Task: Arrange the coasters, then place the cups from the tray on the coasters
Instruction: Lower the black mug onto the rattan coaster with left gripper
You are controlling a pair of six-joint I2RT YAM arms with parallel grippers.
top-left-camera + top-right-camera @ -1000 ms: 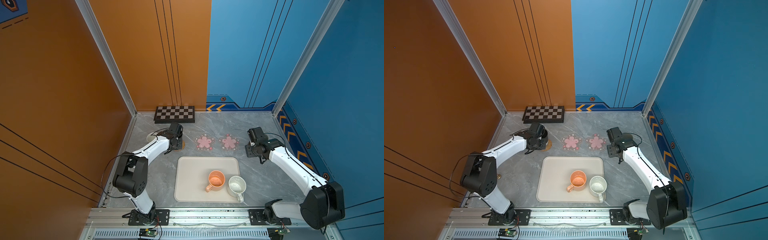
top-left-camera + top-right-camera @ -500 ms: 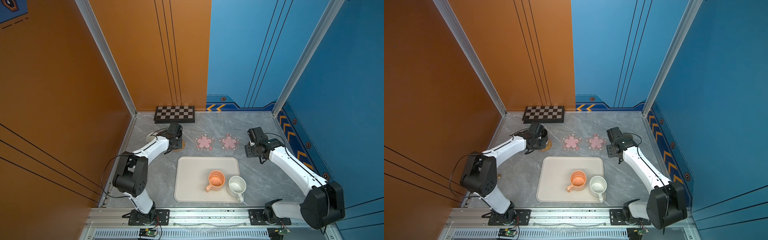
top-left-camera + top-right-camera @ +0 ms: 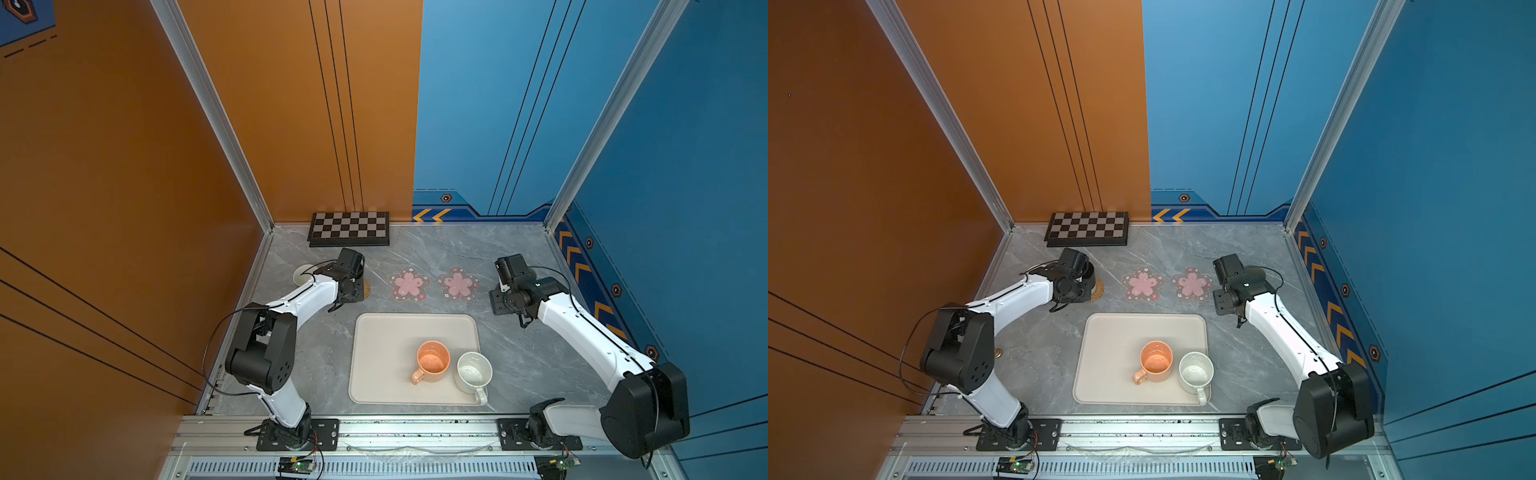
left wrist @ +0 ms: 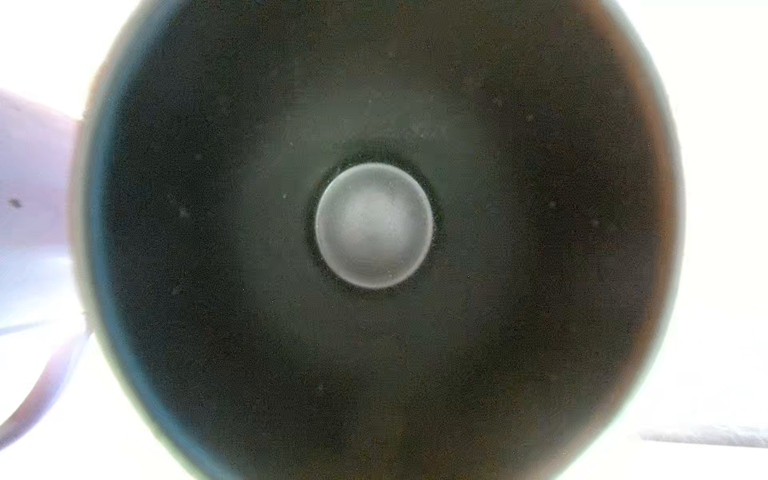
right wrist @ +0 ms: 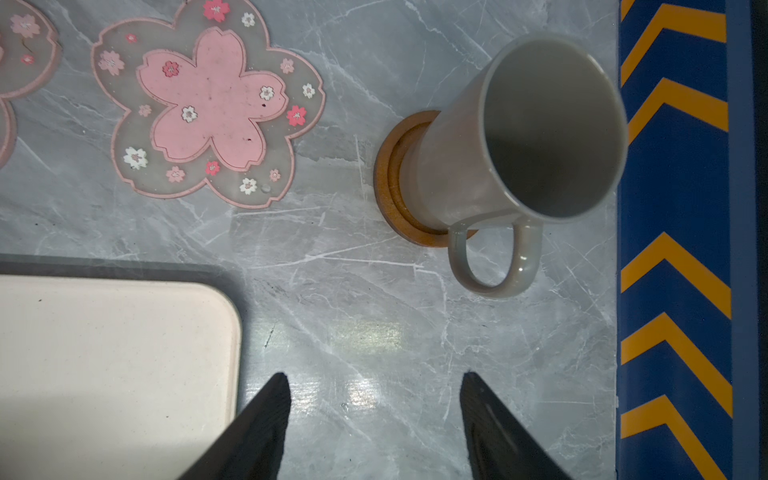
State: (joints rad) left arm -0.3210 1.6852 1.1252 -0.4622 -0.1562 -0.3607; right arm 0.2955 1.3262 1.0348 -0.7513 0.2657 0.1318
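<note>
1. No visible change from a second ago: both arms, the cups and the coasters sit where they were.
2. Left gripper is far left, over the tan rattan coaster, of which only a sliver shows in both top views. Its wrist view looks straight down into the black cup, which fills the frame. The fingers aren't visible, so I can't tell how the jaws stand or whether they grip it.
3. Lavender cup, white inside, stands just left of that gripper, by the orange wall. What's under it is hidden.
4. Right gripper has its jaws apart with nothing between them, over bare grey table just right of the tray's far-right corner.
5. Tall grey cup is upright on the dark-brown wooden coaster, far right, next to the blue wall strip with orange chevrons.
6. Two pink flower coasters lie side by side, bare, just beyond the tray.
7. Tray is at near centre. The orange cup and white speckled cup are upright on its near-right part, close together.
8. Checkered board sits against the far wall.
</note>
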